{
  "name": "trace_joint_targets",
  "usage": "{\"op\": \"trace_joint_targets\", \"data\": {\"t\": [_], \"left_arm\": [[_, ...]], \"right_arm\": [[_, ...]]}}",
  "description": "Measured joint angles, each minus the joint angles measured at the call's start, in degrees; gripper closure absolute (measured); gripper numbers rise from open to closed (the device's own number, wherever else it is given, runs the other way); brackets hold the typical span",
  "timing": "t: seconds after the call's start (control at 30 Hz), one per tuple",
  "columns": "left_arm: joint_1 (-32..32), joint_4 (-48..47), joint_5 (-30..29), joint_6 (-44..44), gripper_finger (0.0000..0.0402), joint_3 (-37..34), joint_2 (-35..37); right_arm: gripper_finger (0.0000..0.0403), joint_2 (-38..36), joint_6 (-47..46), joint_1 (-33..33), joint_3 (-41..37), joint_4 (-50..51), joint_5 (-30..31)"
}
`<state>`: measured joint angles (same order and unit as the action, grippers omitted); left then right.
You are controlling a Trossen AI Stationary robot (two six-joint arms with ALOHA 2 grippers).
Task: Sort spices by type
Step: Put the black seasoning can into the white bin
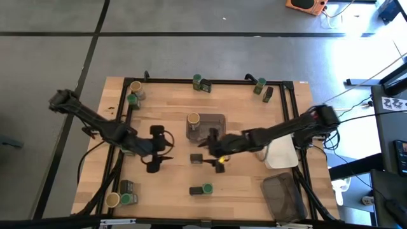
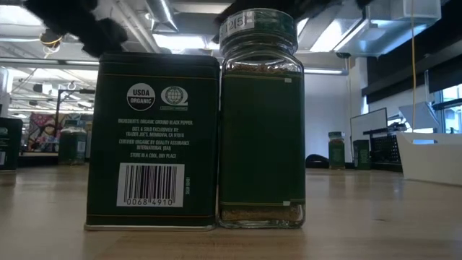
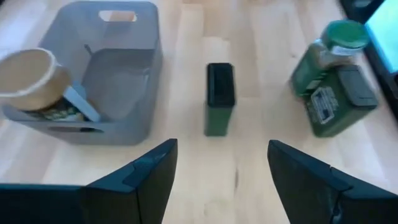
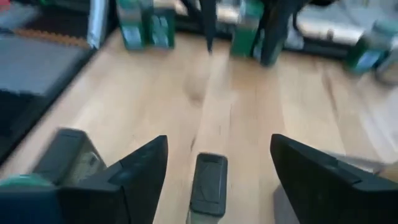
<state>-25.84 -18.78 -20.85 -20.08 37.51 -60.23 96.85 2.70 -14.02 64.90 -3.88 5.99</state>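
Observation:
A small dark tin stands on the wood between both grippers. My left gripper is open and points at the tin from the table's left, well short of it. My right gripper is open too, coming from the right; the tin sits just ahead, between its fingers, untouched. A tan-lidded jar stands in the grey tray. A green-lidded jar and another dark tin stand side by side near the table's near edge.
More green-lidded and tan-lidded jars stand at the table's corners and along the far edge. A white tray and a dark tray lie on the right. A black frame borders the table.

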Motion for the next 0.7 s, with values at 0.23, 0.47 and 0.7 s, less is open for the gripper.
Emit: {"op": "trace_joint_targets", "data": {"t": [0.23, 0.47, 0.7], "left_arm": [[-1.5, 3.9, 0.0, -4.3, 0.0155, -7.7, 3.7], [-1.5, 4.6, 0.0, -6.2, 0.0155, -9.0, 3.1], [-1.5, 4.9, -0.1, -5.2, 0.0155, -9.0, 3.1]], "right_arm": [[0.0119, 12.0, -1.3, 0.1, 11.5, 12.0, 1.4], [0.0119, 16.9, -4.6, 0.2, 14.2, 16.5, 2.0], [0.0141, 18.6, -7.3, 0.1, 14.2, 17.2, 0.9]]}}
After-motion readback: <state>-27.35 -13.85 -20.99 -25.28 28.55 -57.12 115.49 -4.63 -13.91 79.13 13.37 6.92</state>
